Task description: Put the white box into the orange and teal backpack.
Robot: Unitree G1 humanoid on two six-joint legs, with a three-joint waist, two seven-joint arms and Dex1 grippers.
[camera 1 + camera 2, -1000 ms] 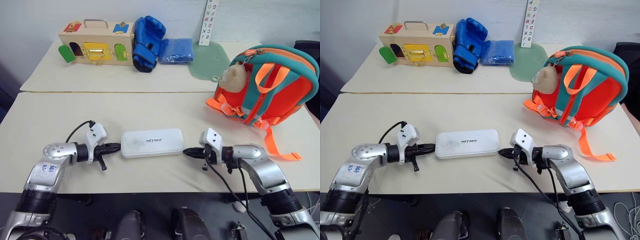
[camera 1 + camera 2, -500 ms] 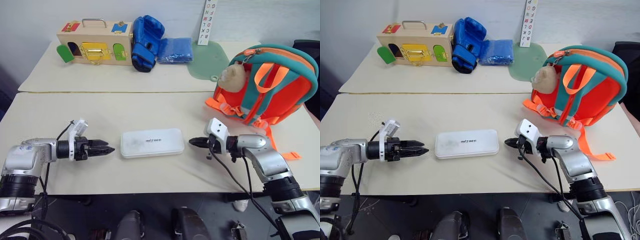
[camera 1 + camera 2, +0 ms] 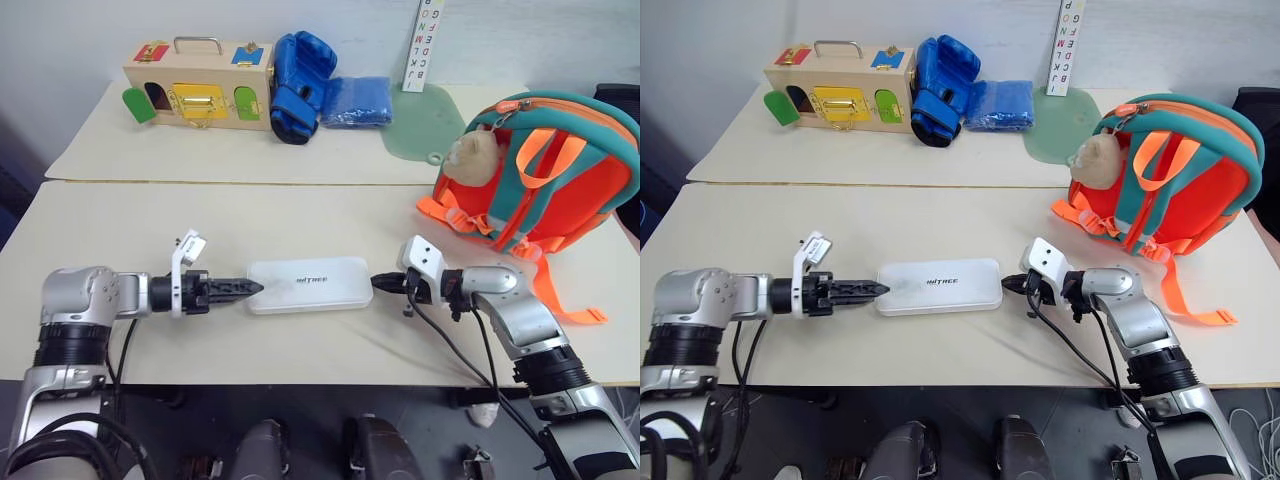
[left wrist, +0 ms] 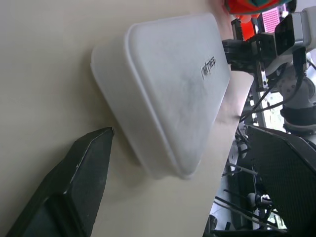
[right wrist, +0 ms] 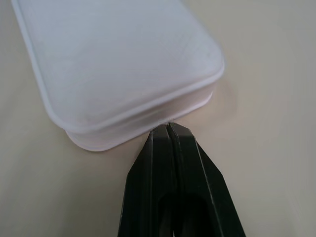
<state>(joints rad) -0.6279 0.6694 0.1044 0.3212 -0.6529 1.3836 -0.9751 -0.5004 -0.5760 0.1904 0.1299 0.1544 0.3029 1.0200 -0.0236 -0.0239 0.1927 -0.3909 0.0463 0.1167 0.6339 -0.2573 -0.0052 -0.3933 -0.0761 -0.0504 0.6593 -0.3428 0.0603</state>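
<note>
Table [image 3: 120, 230], largest item; the box [image 3: 309, 285] is the landmark, lying flat near the table's front edge. Backpack [image 3: 545, 180] stands behind and to the right of the box, well apart, its zip opening at the top, plush animal facing the box.

Step in hand, as judged: grip the box's left end between the left gripper's open fingers, while the closed right gripper steadies the other end. To do it well — keep both left fingertips level with the box's side walls, close them evenly so it does not pivot or skid, and lift only once the left end is firmly gripped.

Left gripper [image 3: 240, 288] sits at the box's left end, fingers spread wide, one finger [image 4: 74, 182] just beside the corner, nothing held. Right gripper [image 5: 168, 129] is at the box's right end — fingers pressed together, tip touching or nearly touching the end wall, empty.
</note>
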